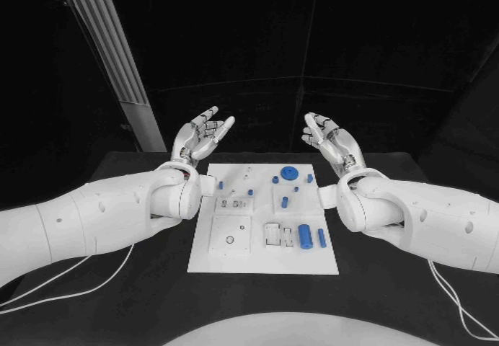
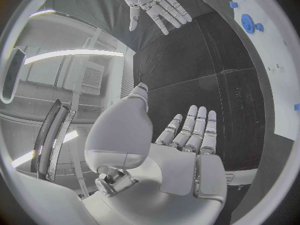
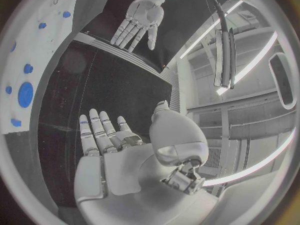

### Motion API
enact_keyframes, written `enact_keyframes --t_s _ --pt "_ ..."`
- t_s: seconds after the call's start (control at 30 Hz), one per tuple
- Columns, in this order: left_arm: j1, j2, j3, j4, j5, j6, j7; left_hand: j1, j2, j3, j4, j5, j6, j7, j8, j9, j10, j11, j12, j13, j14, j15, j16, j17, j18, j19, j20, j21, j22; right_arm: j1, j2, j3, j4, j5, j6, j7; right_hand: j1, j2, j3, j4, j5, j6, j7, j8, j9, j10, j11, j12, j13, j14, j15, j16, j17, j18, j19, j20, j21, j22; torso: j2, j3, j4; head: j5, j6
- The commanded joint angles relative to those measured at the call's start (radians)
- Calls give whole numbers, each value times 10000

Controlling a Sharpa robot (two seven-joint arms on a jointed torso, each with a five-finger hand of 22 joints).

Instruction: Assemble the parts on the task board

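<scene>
The white task board lies in the middle of the black table. On it are small blue parts: a round gear near the far edge, a thick cylinder and a thinner peg near the front right, and several small pegs between. My left hand is raised beyond the board's far left corner, fingers spread, holding nothing. My right hand is raised beyond the far right corner, likewise spread with nothing in it. The left wrist view shows my left hand flat and my right hand opposite; the gear lies on the board.
A grey ribbed post slants up behind the table at the far left. Thin cables run across the table under my left arm, and more cables under my right arm. Bare black table lies on both sides of the board.
</scene>
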Motion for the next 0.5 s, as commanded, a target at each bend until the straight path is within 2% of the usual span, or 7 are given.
enact_keyframes --t_s 0.03,0.1,0.2,0.33,0.37,0.5 --pt "190 154 -148 -317 -34 1240 3648 75 1 4 45 37 46 1470 33 9 34 18 49 8 3 58 67 9 125 -11 64 39 43 110 19 -72 -50 -2103 688 -48 82 6 3 45 24 45 1786 31 7 -1 31 32 9 -13 49 35 7 137 -30 66 33 8 1 -5 7 1 -20" --pt "291 242 -264 -485 -35 1425 3992 74 9 8 44 38 47 1470 33 9 32 18 54 8 7 66 70 10 124 -2 72 49 58 159 27 -127 -78 -2454 780 -64 87 10 2 45 24 46 1786 35 7 3 31 45 10 -9 49 44 8 137 -30 66 34 9 1 -5 7 1 -20" --pt "391 330 -380 -652 -36 1609 4334 73 35 20 43 41 46 1472 33 8 26 24 71 7 18 93 78 11 126 52 110 97 130 209 34 -182 -106 -2807 873 -80 99 20 -4 44 24 51 1786 40 9 15 31 77 15 3 49 71 12 137 -29 66 35 11 1 -5 7 1 -20" --pt "431 366 -426 -719 -36 1683 4472 69 51 28 42 40 54 1474 34 9 17 32 91 6 25 117 85 11 142 143 159 171 237 230 38 -205 -118 -2956 913 -87 121 36 -18 44 23 59 1785 50 11 35 30 118 22 23 48 110 19 137 -28 65 38 13 1 -5 7 1 -20" --pt "438 268 -426 -555 -36 1847 4343 67 55 29 43 40 67 1476 35 10 13 33 102 5 26 124 87 10 154 181 184 202 276 231 16 -204 -250 -2957 968 -153 126 40 -22 44 23 61 1785 52 12 41 30 128 23 28 47 118 20 137 -29 65 38 13 17 -18 8 187 -136" --pt "443 218 -426 -506 -36 1900 4275 32 100 38 41 32 236 1476 63 31 42 40 182 8 28 159 100 9 231 464 350 421 546 232 12 -204 -288 -2957 1019 -163 204 94 -87 46 22 91 1785 88 21 154 25 281 54 135 36 265 49 143 -30 61 47 19 19 -11 5 200 -95"
